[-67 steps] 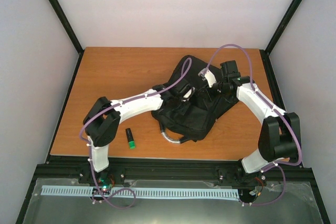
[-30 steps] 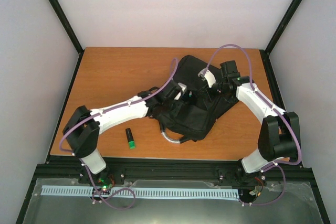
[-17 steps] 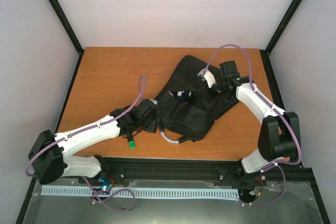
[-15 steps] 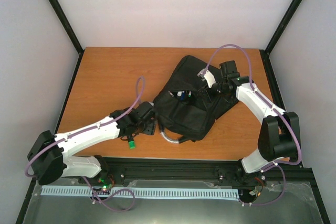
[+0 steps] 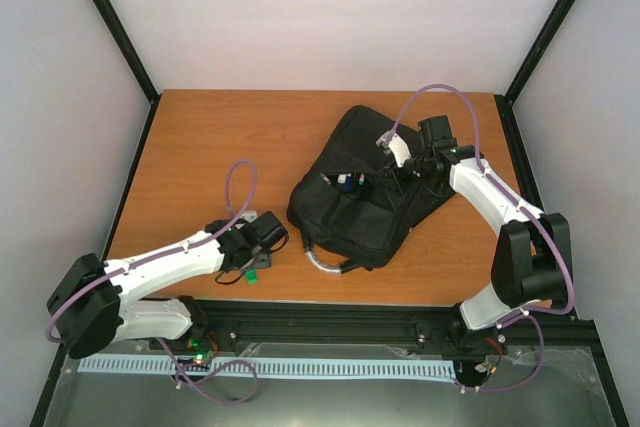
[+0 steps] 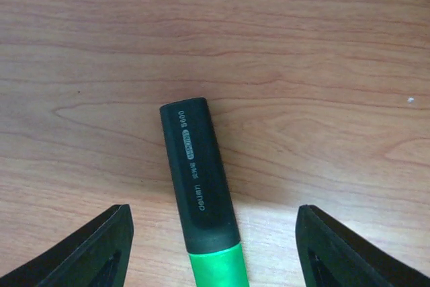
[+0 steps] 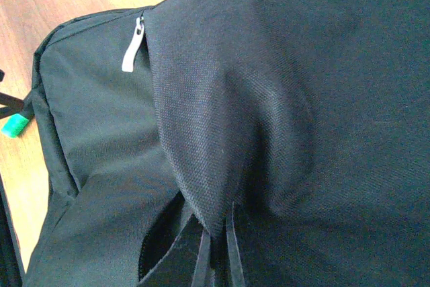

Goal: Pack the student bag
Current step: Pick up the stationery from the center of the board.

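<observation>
student bag (image 5: 365, 202) lies on the right half of the table (image 5: 215, 137), mouth gaping on its upper side, a few small items visible inside. right gripper (image 5: 380, 179) is pressed together on a fold of the bag's fabric by the opening. its wrist view shows cloth bunched into the pinch, probably to keep the mouth lifted for loading. marker (image 6: 198, 173), black body with a green end, lies flat on the wood near the bag's front-left corner. left gripper (image 6: 211, 233) hangs over it, fingers spread wide on either side, touching nothing. judgement: lined up to grasp the marker next.
</observation>
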Motion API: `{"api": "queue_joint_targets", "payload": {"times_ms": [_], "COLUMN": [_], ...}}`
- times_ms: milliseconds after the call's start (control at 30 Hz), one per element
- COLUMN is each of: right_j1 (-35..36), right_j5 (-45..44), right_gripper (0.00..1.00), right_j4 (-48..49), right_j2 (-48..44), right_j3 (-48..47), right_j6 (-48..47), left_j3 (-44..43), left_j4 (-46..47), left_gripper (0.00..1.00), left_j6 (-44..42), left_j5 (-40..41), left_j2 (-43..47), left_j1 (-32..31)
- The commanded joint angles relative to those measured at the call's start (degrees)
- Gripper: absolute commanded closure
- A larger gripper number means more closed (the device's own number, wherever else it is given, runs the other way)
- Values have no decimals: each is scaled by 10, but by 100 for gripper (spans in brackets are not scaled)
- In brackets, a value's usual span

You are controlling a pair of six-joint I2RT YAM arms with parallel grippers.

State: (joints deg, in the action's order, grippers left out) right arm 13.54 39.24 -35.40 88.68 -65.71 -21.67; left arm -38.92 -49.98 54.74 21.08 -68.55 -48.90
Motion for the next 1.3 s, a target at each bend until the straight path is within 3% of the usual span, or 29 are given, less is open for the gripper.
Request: {"api": "queue_joint_targets", "payload": {"times_ms": [0,467,700,867,967,1167,1267], "right_j1": [4,4,5,5,4,5,5], "right_j5": [44,43,42,43,43,41,41], "right_gripper": [97,97,97,97,97,97,97], "right_j4": [15,13,12,12,10,9,9], "right_j2": [0,2,2,6,10,8,7], "right_j3": [-12,-13,-13,-13,-14,-14,-14], "right_j6": [-6,-7,-7,-9,-9,-10,-10], "left_j3": [7,38,27,15,-31,-70,-63], "left_j4": [-1,89,107,172,174,185,184], "left_gripper": [32,47,64,75,80,79,68], "left_j6": [48,25,17,-80,-139,-155,-151], "left_j5": [13,-39,-43,-101,-135,-162,-178], "left_j2": [-11,-63,-97,-128,-190,-258,-261], "left_j1": [11,46,51,44,-11,-62,-64]}}
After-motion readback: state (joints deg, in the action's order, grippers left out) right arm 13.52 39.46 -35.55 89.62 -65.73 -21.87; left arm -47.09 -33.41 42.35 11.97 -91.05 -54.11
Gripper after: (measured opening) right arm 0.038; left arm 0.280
